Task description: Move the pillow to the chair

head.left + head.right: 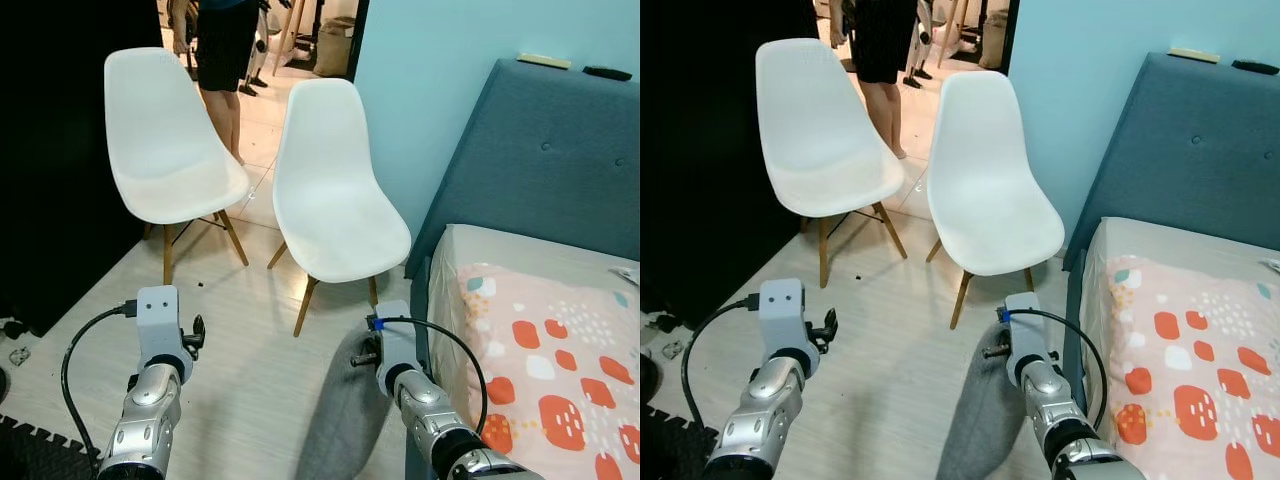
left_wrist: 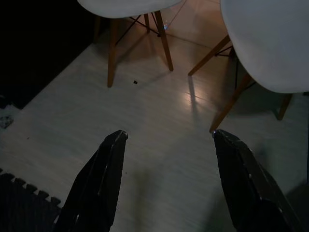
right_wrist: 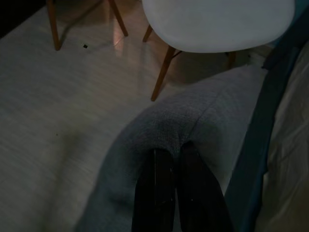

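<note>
A grey pillow point(image 1: 345, 420) hangs below my right arm, beside the bed's blue frame. My right gripper point(image 3: 175, 153) is shut on the grey pillow point(image 3: 193, 118), pinching its fabric above the floor. Two white shell chairs stand ahead: the near chair point(image 1: 335, 195) is just beyond the pillow, and the far chair point(image 1: 165, 140) is to its left. My left gripper point(image 2: 166, 137) is open over the pale wooden floor, with nothing between its fingers.
A bed point(image 1: 560, 340) with a patterned pillow and a blue headboard point(image 1: 545, 150) fills the right side. A person's legs point(image 1: 222, 90) stand behind the chairs in a doorway. A dark foam mat point(image 1: 30, 450) lies at the lower left.
</note>
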Robot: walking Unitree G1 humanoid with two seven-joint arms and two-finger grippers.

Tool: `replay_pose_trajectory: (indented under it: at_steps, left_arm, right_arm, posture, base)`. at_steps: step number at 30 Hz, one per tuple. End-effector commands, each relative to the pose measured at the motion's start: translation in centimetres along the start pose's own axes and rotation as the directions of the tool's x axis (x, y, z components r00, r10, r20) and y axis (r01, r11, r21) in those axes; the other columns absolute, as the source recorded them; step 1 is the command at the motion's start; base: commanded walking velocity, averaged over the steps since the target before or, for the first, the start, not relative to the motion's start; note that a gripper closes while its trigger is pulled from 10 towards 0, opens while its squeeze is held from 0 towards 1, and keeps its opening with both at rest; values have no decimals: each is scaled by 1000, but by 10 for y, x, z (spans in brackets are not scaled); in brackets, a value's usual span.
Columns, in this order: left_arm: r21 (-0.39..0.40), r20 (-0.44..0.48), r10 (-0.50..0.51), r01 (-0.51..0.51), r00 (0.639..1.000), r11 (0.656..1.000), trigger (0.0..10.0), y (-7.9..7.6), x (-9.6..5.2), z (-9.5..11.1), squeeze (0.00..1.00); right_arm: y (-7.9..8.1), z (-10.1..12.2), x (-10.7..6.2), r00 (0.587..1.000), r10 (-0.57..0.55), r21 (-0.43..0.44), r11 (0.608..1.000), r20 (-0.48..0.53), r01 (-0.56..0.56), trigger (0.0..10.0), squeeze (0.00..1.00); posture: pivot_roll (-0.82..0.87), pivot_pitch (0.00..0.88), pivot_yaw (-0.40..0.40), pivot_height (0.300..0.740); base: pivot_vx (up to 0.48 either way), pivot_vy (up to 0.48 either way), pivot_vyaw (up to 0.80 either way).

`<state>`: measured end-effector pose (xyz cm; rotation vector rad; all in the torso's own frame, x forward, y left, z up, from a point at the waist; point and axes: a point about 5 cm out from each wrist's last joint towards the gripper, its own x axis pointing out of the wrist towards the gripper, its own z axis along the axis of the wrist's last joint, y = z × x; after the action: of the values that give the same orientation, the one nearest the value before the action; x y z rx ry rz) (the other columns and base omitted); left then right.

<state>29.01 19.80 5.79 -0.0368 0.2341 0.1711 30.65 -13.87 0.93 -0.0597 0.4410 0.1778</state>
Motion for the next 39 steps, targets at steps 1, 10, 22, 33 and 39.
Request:
replay_pose_trajectory:
  at_steps: [1, 10, 22, 33, 39]
  left_arm:
    - [1, -9, -7, 7, 1000, 1000, 10000, -1, -1, -3, 0]
    - [0, -7, -9, 9, 1000, 1000, 10000, -1, -1, -2, 0]
    - [3, -7, -13, 13, 1000, 1000, 10000, -2, 0, -2, 0]
    - [6, -7, -26, 26, 1000, 1000, 10000, -4, 3, -1, 0]
    - [10, -7, -39, 39, 999, 999, 10000, -6, 5, 1, 0]
  right_arm:
    - [-3, 13, 2, 998, -7, -10, 1000, 58, 8, 10000, 0]
    - [-3, 13, 2, 998, -10, -9, 1000, 58, 11, 10000, 0]
    - [-5, 12, 1, 998, -24, 7, 1000, 57, 24, 10000, 0]
    - [-12, 11, 0, 997, -57, 32, 998, 58, 55, 10000, 0]
    - [-12, 7, -1, 996, -68, 40, 997, 49, 66, 10000, 0]
  posture:
    - [63, 53, -84, 740]
    - [61, 55, -83, 740]
    - [62, 55, -78, 740]
    - [53, 50, -62, 740]
    - [44, 49, -52, 740]
  base:
    - [277, 0, 0]
    - [274, 0, 0]
    - [268, 0, 0]
    - [266, 0, -441]
    - [262, 0, -533]
